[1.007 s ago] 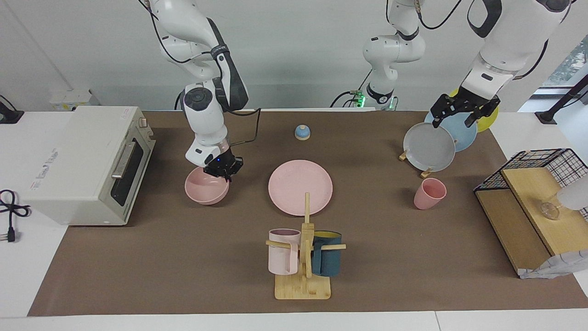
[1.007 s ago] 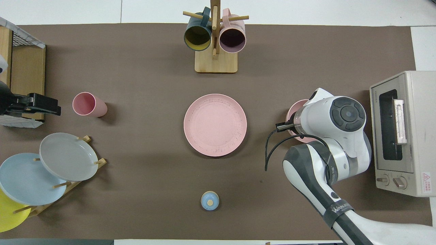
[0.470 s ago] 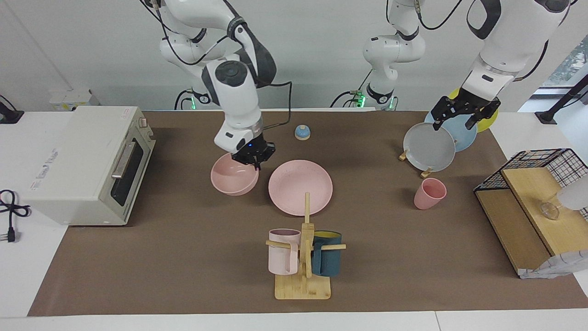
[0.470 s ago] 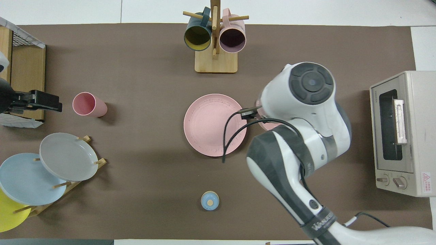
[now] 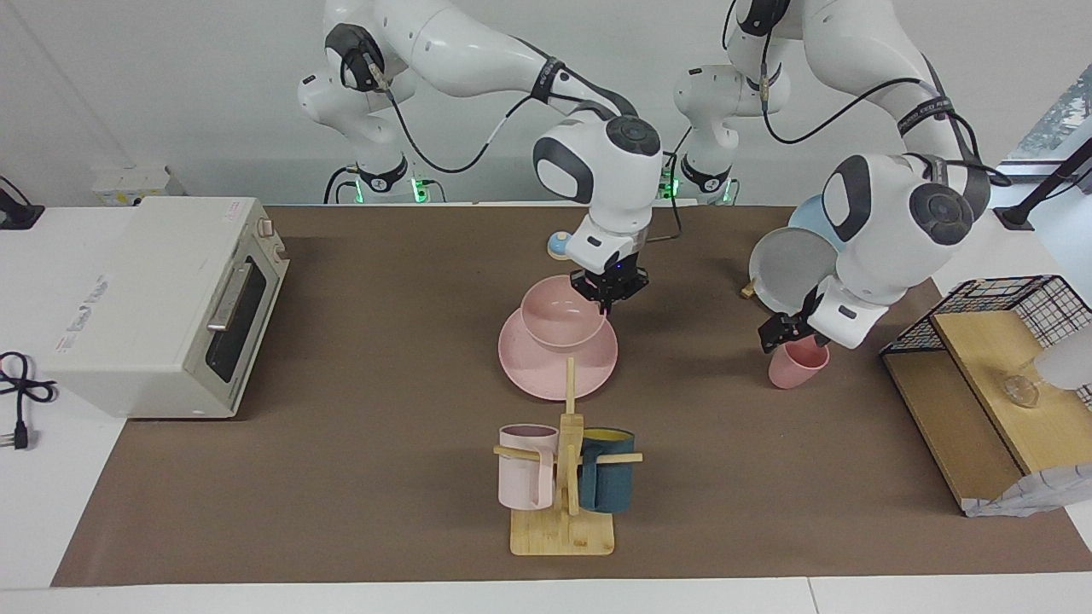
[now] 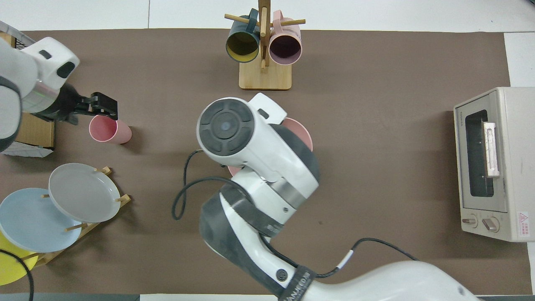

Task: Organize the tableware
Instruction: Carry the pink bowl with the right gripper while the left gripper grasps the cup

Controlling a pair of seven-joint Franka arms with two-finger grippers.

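Bowl hangs just over the pink plate mid-table, its rim pinched by the right gripper. Toward the left arm's end, the left gripper, fingers apart, is still moving, well above the cup.

I worked in a robotics lab staged as a kitchen — a brown mat covered a white table against a bare pale wall. Around me stood a toaster oven, a wooden mug tree and a plate rack — with cables trailing from my arms.
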